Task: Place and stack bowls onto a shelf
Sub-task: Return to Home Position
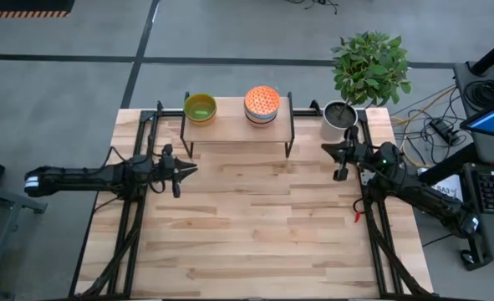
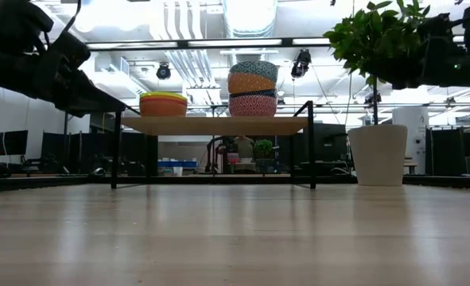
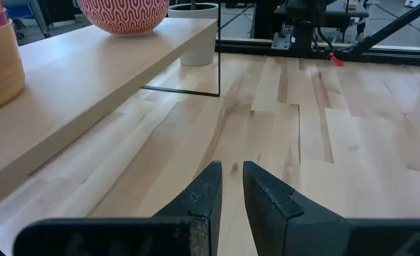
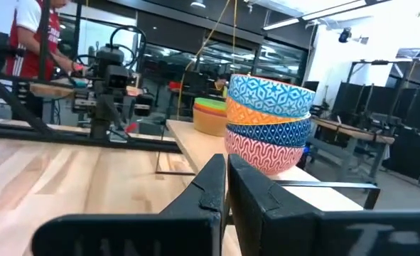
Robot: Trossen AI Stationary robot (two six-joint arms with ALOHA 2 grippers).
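Note:
The shelf stands at the table's far edge on thin black legs. It carries two stacks of bowls. The left stack has a green bowl on top. The taller right stack is made of patterned bowls, blue-and-white over orange, blue and red. My left gripper hovers shut in front of the shelf's left leg. My right gripper hovers shut off the shelf's right end, near the plant pot. Neither holds anything.
A pale pot with a leafy plant stands on the table's far right corner, beside the shelf. Black frame rails run along both table sides. Bare wood spreads in front of the shelf. A person stands in the room beyond.

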